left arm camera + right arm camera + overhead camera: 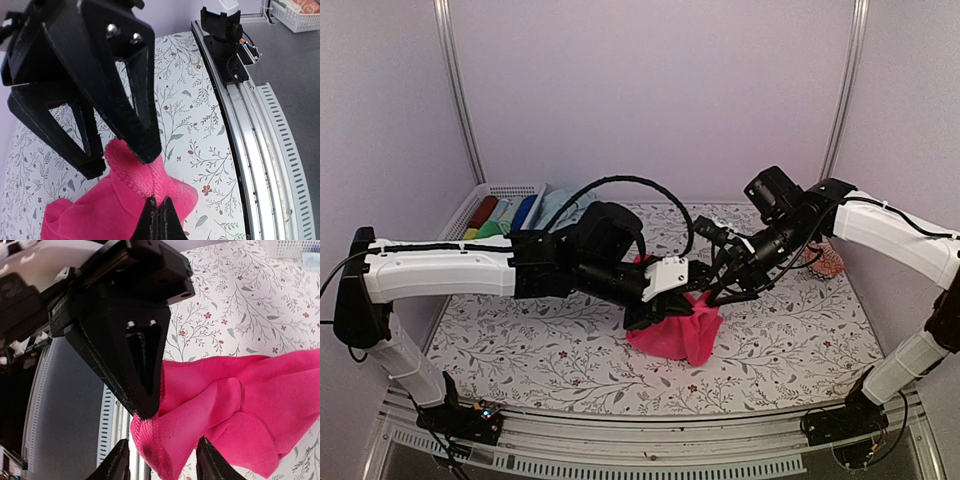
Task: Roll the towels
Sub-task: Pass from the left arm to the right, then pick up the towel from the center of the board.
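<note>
From above, the left hand [655, 315] and right hand [717, 297] meet over the pink towel [682, 338], which is bunched on the tabletop [520, 340] beneath them. In the left wrist view, the left hand is pinched together on the towel's fold. In the right wrist view, the right hand's fingers stand apart with the towel's edge between them.

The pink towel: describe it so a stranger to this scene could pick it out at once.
Start at the flower-patterned table and look to its middle. There the pink towel hangs bunched from the left gripper. It is the only bright pink cloth, loose, unlike the tight rolls in the white basket at the back left.
</note>
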